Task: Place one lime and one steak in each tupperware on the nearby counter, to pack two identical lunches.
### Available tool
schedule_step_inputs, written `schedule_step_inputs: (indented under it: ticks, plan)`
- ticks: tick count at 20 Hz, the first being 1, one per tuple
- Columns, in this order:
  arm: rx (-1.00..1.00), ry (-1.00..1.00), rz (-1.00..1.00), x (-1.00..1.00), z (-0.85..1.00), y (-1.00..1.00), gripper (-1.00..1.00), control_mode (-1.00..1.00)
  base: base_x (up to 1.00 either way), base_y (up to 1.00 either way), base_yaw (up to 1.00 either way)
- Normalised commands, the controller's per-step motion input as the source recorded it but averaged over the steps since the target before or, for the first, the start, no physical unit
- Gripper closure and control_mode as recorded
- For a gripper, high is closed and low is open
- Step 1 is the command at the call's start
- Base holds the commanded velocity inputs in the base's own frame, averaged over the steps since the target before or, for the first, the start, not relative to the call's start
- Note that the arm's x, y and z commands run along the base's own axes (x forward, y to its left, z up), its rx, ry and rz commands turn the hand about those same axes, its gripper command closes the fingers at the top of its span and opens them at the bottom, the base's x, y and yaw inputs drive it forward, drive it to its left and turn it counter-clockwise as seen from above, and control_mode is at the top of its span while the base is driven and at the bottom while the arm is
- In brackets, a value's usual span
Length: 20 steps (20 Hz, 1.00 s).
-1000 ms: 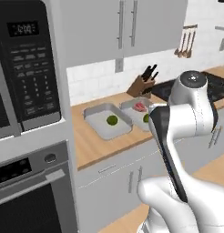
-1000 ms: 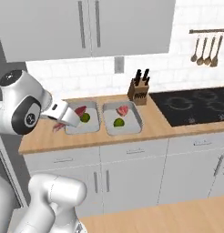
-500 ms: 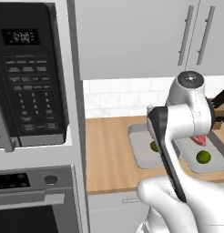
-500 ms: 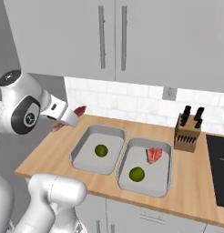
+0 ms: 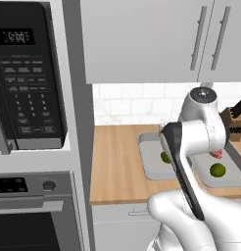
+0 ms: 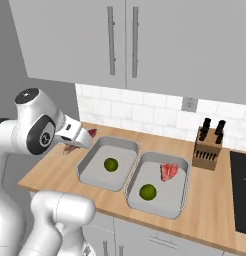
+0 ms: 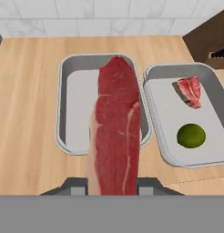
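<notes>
The base has been rolling closer to the surface (image 6: 55, 172); the gripper (image 6: 87, 141), narrowly clamped on a raw steak (image 7: 116, 132), is hovering beside the left tupperware (image 6: 95, 172), which is lacking its steak.

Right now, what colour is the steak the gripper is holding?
Deep red with pale marbling and a pinkish fat edge; the steak shows best in the hand view.

White arm bent over, fingers (image 7: 75, 185) clamped, pointing forward and down.
</notes>
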Motion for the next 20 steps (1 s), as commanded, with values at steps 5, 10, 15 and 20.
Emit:
schedule_step_inputs:
  ticks: [5,10,15,20]
  plan:
    - [0.00,0.00,0.02,0.58,-0.91,-0.02,1.00,-1.00,0.00,0.00,0.00]
    - [0.00,0.01,0.09,0.84,-0.46,0.00,1.00,-1.00,0.00,0.00,0.00]
    - [0.00,0.11,0.10,0.69,-0.47,0.01,1.00,-1.00,0.00,0.00,0.00]
    - [0.00,0.03,0.06,0.26,-0.40,0.00,1.00,-1.00,0.00,0.00,0.00]
